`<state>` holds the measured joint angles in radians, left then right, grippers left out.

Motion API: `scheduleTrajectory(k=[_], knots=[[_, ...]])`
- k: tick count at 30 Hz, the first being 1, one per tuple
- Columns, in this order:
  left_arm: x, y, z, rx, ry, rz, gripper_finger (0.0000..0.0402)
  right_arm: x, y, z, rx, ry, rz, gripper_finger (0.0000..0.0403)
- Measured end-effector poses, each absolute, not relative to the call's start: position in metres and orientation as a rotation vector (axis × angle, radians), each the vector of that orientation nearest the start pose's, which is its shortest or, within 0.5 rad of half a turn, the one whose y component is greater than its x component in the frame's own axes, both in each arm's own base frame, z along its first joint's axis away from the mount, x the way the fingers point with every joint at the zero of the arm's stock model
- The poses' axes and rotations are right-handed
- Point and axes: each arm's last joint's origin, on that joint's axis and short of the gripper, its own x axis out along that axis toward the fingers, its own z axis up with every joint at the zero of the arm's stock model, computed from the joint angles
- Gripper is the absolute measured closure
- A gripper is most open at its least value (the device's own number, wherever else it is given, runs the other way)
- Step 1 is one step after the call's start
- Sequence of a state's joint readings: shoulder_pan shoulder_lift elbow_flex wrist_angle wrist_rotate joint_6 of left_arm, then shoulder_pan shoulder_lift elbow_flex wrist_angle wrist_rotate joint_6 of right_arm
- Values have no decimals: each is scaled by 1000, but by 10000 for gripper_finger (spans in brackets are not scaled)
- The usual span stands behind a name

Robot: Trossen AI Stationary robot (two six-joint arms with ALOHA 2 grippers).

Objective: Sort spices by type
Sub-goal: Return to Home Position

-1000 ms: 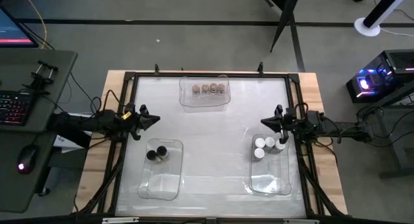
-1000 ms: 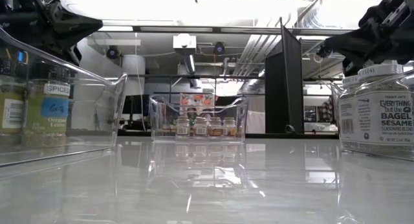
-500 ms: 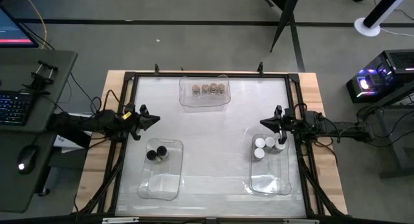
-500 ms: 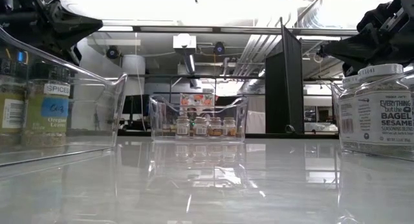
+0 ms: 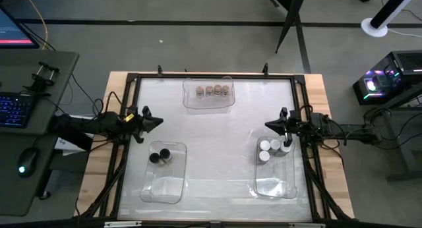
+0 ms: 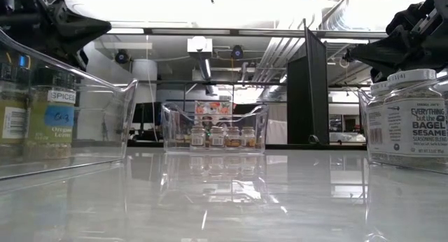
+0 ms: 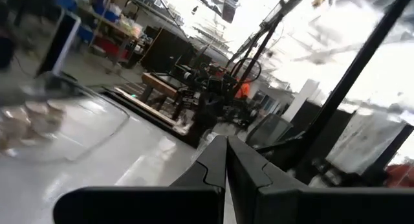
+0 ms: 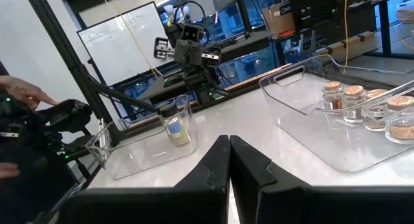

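Observation:
Several brown-lidded spice jars (image 5: 212,90) stand in a row in the clear bin (image 5: 208,103) at the table's far side. Two black-lidded jars (image 5: 159,156) stand in the near-left bin (image 5: 165,185). Four white-lidded jars (image 5: 269,148) stand in the near-right bin (image 5: 277,182). My left gripper (image 5: 158,120) hovers shut above the table's left side, just beyond the near-left bin. My right gripper (image 5: 268,124) hovers shut above the right side, just beyond the near-right bin. Both point toward the table's middle and hold nothing.
The middle of the white tabletop (image 5: 217,142) lies bare between the three bins. A black frame (image 5: 132,80) runs around the table. A person's hand (image 8: 22,93) shows beyond the table's left side in the right wrist view. A desk with keyboard and mouse (image 5: 23,165) stands left.

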<state>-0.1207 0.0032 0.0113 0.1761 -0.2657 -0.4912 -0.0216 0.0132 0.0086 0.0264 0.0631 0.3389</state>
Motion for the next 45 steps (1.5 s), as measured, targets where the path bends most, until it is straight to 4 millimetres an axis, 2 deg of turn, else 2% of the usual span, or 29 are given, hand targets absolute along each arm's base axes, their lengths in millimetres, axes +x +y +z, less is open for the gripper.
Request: scheduleTrajectory(k=[7,10,16,45], knots=[[95,-4,180,-148,-150,134,401,98,-4,168,339,-36,-81,402],[96,-2,179,-61,-135,160,401,98,-4,168,339,-36,-81,402],[96,2,172,-96,-64,206,402,98,-4,168,339,-36,-81,402],[96,6,172,-109,-69,250,401,98,-4,168,339,-36,-81,402]])
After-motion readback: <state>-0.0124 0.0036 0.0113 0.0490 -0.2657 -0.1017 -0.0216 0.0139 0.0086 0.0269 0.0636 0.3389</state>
